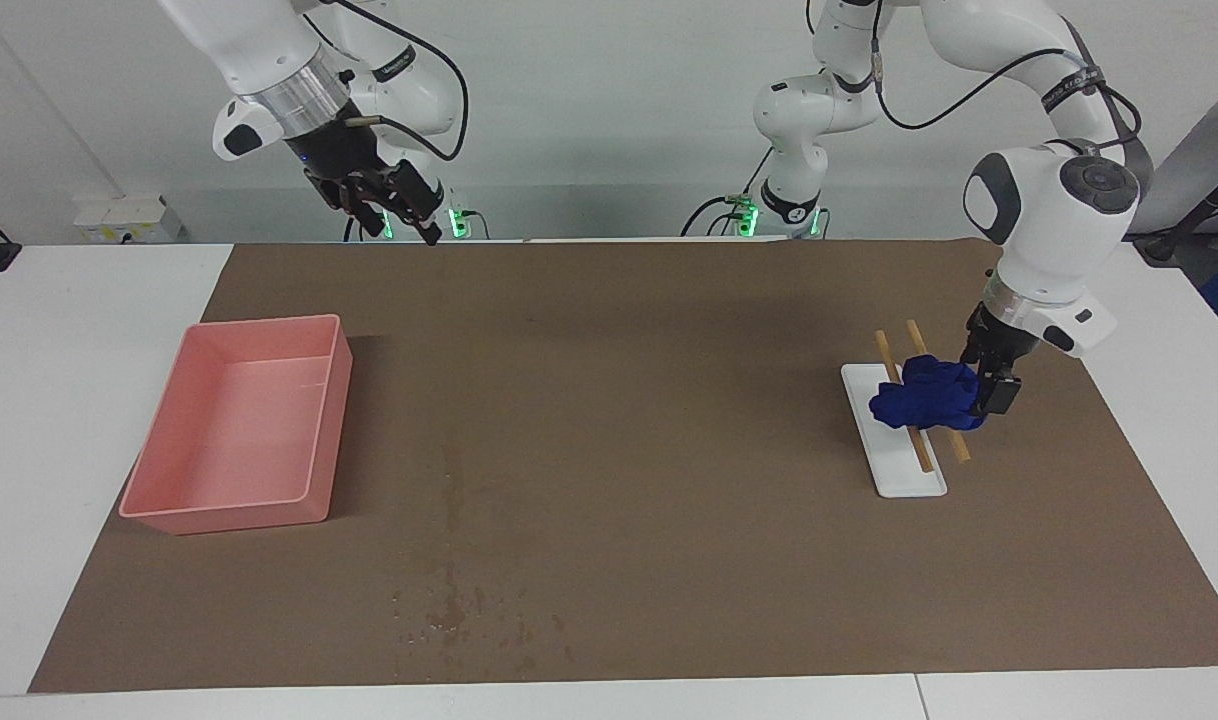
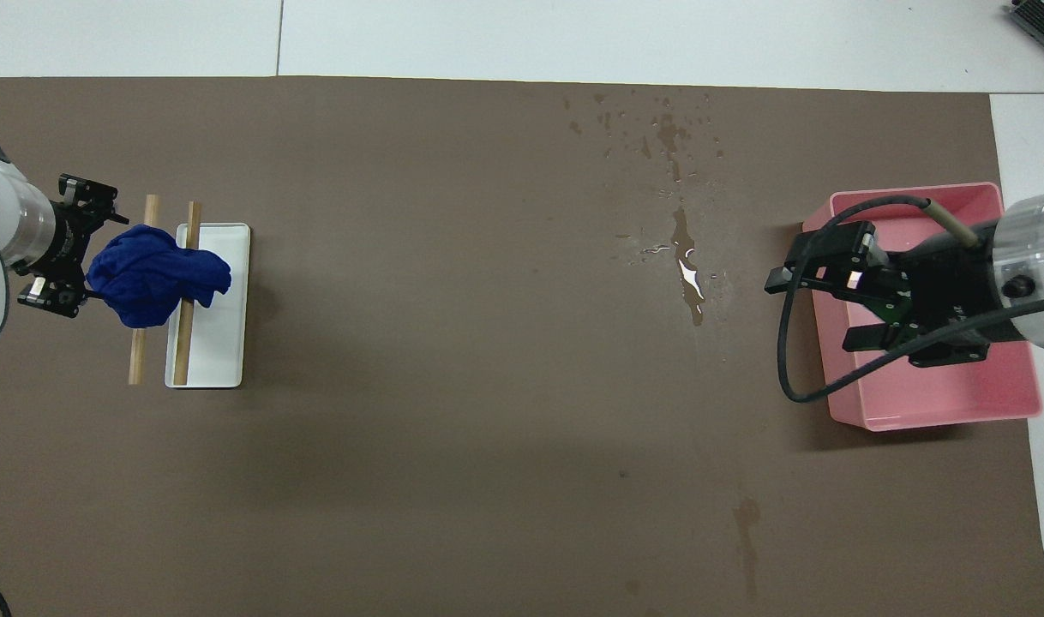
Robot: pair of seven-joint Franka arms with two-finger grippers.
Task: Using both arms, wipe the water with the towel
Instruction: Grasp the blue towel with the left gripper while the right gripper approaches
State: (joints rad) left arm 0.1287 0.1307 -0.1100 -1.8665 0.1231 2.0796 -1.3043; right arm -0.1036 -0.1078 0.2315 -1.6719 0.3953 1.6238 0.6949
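Towel (image 1: 927,401) is lying across two sticks (image 1: 919,440) near the mat's (image 1: 649,400) left-arm end. Left gripper (image 1: 989,385) is above it, jaws spread; right gripper (image 1: 394,205) is hanging high, jaws spread.

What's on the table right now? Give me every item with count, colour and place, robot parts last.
towel: 1, deep blue, bunched up on the two sticks at the left arm's end.
sticks: 2, light wood, lying side by side, one on the small tray.
small tray: 1, white, flat, under one of the sticks.
bin: 1, pink, empty, at the right arm's end.
water: 1 spill, dark streak with scattered drops, on the mat beside the bin, reaching the mat's edge farthest from the robots.
mat: 1, brown, covering most of the table, which is white.
left gripper: 1, black, open, in the air above the towel.
right gripper: 1, black, open, in the air.
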